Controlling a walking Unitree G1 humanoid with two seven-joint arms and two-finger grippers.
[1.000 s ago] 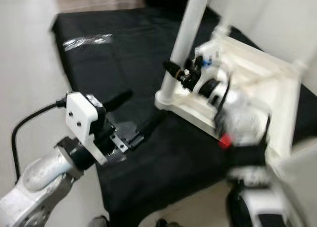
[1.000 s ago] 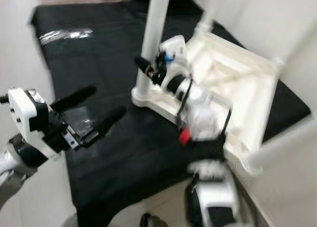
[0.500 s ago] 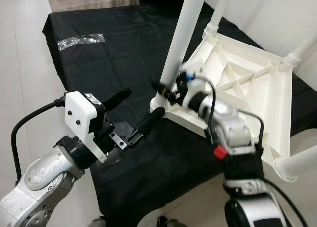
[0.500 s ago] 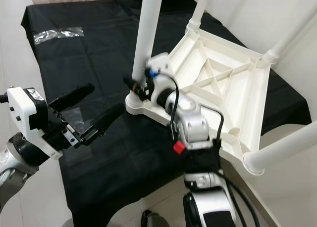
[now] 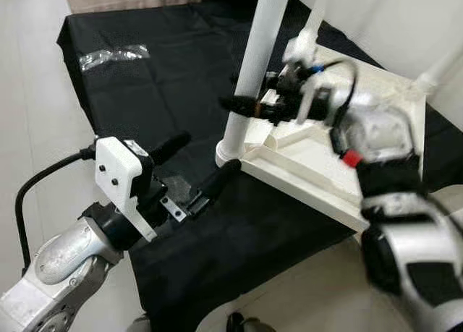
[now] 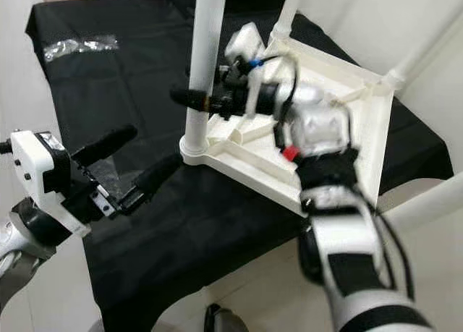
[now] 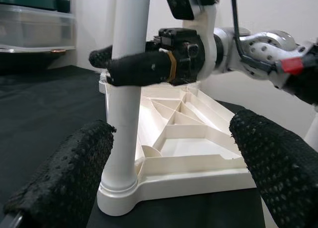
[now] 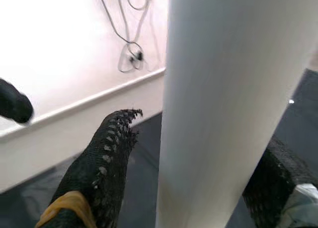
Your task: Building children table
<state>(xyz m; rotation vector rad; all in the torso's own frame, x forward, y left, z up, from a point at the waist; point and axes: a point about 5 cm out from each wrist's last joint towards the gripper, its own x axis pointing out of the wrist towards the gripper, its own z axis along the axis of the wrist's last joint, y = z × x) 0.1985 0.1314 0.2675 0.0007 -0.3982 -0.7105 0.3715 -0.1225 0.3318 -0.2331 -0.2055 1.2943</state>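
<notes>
A white plastic children's table point(image 5: 318, 158) lies upside down on a black cloth point(image 5: 145, 93), its legs pointing up. My right gripper point(image 5: 230, 91) reaches across the underside to the near left leg point(image 5: 255, 64). It is open, one finger on each side of the leg, a little above the socket. The right wrist view shows one finger point(image 8: 107, 158) standing apart from the leg point(image 8: 223, 104). My left gripper point(image 5: 211, 151) is open and empty, well above the cloth just in front of that leg's base point(image 7: 121, 183).
A clear plastic bag point(image 5: 108, 56) lies at the cloth's far left. Other table legs point(image 6: 427, 43) stick up at the back and right, and one point(image 6: 427, 202) juts toward me. Pale floor point(image 5: 29, 93) borders the cloth on the left. Storage bins point(image 7: 35, 19) stand beyond.
My right gripper rose from the leg's socket and now straddles the leg higher up. The camera shifted slightly. The left gripper has stayed almost still.
</notes>
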